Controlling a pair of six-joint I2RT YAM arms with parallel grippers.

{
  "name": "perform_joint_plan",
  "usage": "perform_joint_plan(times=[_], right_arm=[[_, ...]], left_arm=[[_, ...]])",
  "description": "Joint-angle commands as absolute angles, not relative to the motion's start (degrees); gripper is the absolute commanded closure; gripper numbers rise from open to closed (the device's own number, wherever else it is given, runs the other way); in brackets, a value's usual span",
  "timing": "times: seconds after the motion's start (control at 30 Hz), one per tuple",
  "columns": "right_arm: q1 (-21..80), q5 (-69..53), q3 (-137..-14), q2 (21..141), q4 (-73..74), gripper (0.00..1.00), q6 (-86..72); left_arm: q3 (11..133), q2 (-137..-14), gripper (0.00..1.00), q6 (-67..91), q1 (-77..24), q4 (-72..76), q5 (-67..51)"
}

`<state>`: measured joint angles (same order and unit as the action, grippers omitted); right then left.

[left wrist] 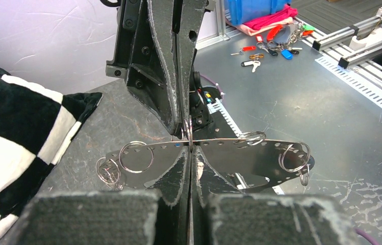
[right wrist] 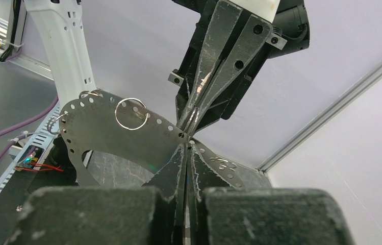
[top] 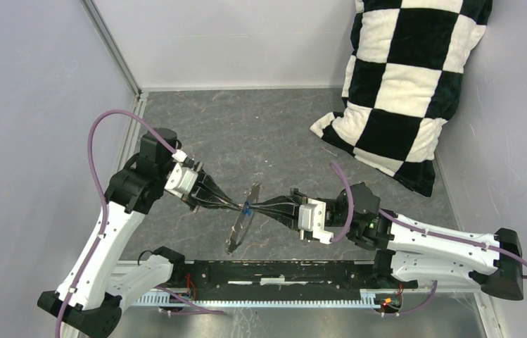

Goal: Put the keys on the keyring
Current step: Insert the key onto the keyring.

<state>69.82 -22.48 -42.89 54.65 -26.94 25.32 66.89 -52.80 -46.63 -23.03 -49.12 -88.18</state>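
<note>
Top external view: the left gripper (top: 238, 206), jaws pressed shut, meets the left face of the keyring plate (top: 238, 234). This flat, hole-punched metal crescent is turned edge-on to the camera, apparently so each arm can work one side of it. A blue fleck toward the plate's far end, probably the blue key (top: 245, 210), sits where the fingertips converge. At the plate's right face the right gripper (top: 255, 208) is likewise clamped shut. The left wrist view shows a split ring (left wrist: 188, 128) edge-on at the plate's rim, between the tips. Which gripper holds ring, key or plate cannot be told. The tip-to-tip pose suggests threading.
</note>
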Motion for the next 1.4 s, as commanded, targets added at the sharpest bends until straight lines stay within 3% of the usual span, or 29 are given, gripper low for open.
perform_joint_plan(times=[0.0, 1.37], right_arm=[[70.4, -23.0, -44.3, 54.8, -29.6, 0.99, 24.5], [71.1, -22.5, -45.6, 55.0, -32.1, 0.99, 22.0]], left_arm=[[68.4, -51.9, 0.98, -44.3, -23.3, -47.6, -93.8], [67.1, -50.7, 0.98, -41.5, -23.3, -43.9, -93.0]])
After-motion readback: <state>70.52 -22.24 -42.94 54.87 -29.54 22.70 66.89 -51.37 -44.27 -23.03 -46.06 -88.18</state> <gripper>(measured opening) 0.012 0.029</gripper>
